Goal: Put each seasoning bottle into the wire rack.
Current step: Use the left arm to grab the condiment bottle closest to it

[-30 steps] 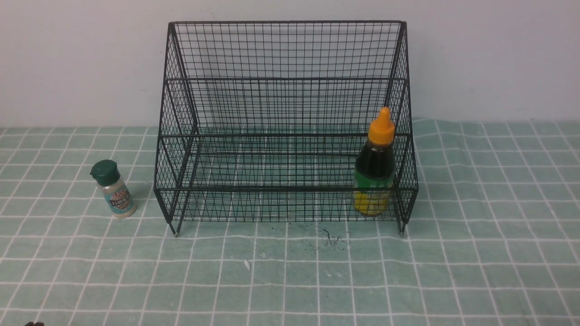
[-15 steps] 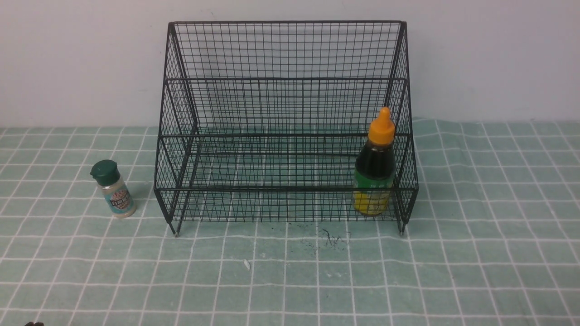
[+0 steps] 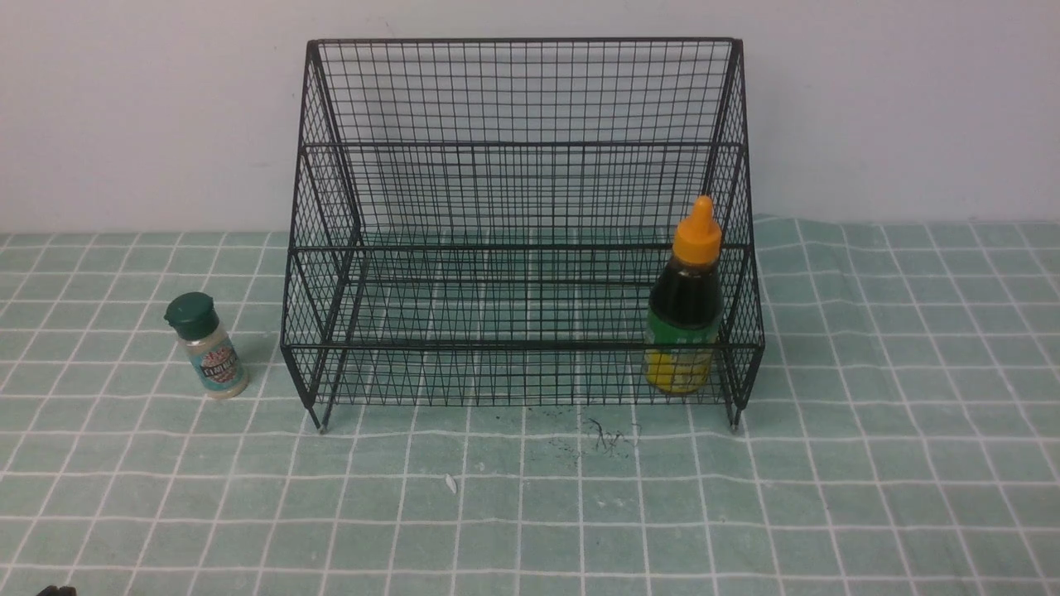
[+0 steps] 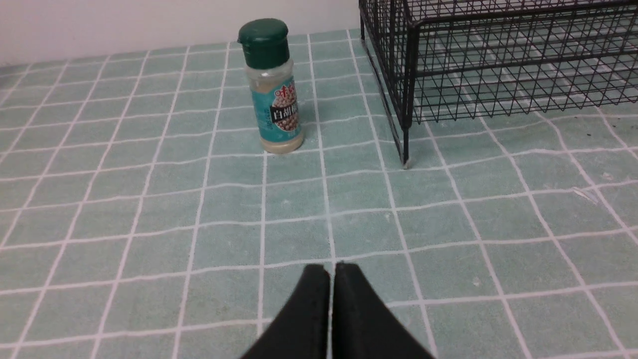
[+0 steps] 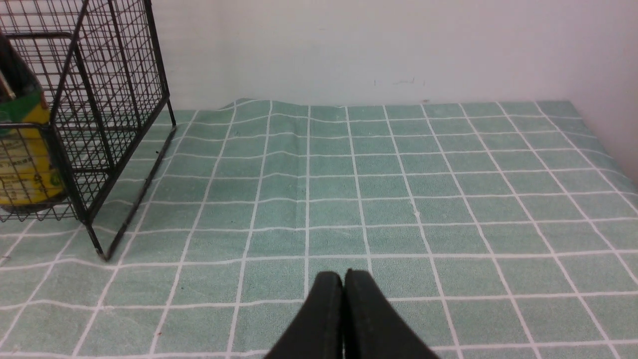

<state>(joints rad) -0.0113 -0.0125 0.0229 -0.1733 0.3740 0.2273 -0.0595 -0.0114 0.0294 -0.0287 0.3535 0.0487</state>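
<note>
The small clear shaker [image 3: 207, 346] with a dark green cap and teal label stands upright on the cloth just left of the wire rack [image 3: 522, 149]. It also shows in the left wrist view [image 4: 273, 87], with the rack's corner [image 4: 406, 99] beside it. The taller dark-liquid bottle [image 3: 686, 302] with an orange nozzle cap stands inside the rack's lowest tier at its right end; its label shows through the mesh in the right wrist view [image 5: 22, 149]. My left gripper [image 4: 331, 269] is shut and empty, well short of the shaker. My right gripper [image 5: 344, 275] is shut and empty over the cloth.
A green checked cloth [image 3: 530, 513] covers the table, with a dark smudge [image 3: 609, 434] in front of the rack. A white wall stands behind. The cloth's far right edge meets a side wall [image 5: 618, 75].
</note>
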